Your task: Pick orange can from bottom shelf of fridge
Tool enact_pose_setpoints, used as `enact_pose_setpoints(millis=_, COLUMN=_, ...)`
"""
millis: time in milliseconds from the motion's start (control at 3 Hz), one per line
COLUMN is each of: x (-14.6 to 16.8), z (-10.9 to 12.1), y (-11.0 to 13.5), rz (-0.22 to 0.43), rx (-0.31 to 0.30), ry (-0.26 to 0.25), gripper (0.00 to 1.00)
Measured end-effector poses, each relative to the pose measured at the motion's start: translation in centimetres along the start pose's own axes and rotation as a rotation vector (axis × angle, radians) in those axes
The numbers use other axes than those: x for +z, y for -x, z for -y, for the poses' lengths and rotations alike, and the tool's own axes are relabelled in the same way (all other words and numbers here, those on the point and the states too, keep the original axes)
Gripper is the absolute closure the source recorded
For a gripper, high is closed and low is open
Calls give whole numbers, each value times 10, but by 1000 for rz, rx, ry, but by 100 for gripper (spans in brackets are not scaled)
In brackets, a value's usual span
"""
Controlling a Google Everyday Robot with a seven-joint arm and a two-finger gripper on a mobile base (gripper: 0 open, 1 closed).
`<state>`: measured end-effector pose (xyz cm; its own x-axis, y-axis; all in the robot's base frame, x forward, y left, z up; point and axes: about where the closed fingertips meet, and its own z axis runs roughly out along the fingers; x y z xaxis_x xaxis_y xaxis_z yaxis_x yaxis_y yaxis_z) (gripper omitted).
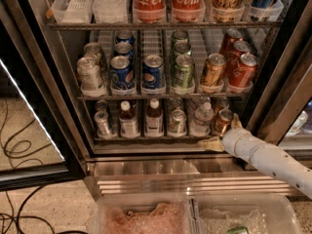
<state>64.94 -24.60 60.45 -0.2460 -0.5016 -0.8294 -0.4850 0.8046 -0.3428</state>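
The fridge point(34, 96) stands open, showing its wire racks. On the bottom shelf point(146, 138), the small copper-orange can point(223, 121) stands at the far right, next to a clear water bottle point(201, 119). My gripper point(224, 132) reaches in from the lower right on a white arm point(273, 160), at the shelf's front edge just below the orange can. Its pale fingers are spread: one point(211, 144) lies low to the can's left, the other point(236, 121) stands by its right side. The fingers do not close on the can.
The bottom shelf also holds brown bottles point(154, 118) and silver cans point(104, 124). The middle rack holds blue, green, golden-amber point(213, 70) and red-orange cans point(242, 70). The black door frame point(278, 101) is close on the right. Clear bins point(195, 216) sit below, cables point(14, 213) on the floor.
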Motion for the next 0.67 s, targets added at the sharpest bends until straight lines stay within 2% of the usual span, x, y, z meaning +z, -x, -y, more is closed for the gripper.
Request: enact_pose_setpoints(millis=667, x=4, z=4, y=-1, rz=-3, rx=-27, ry=-28, gripper=0)
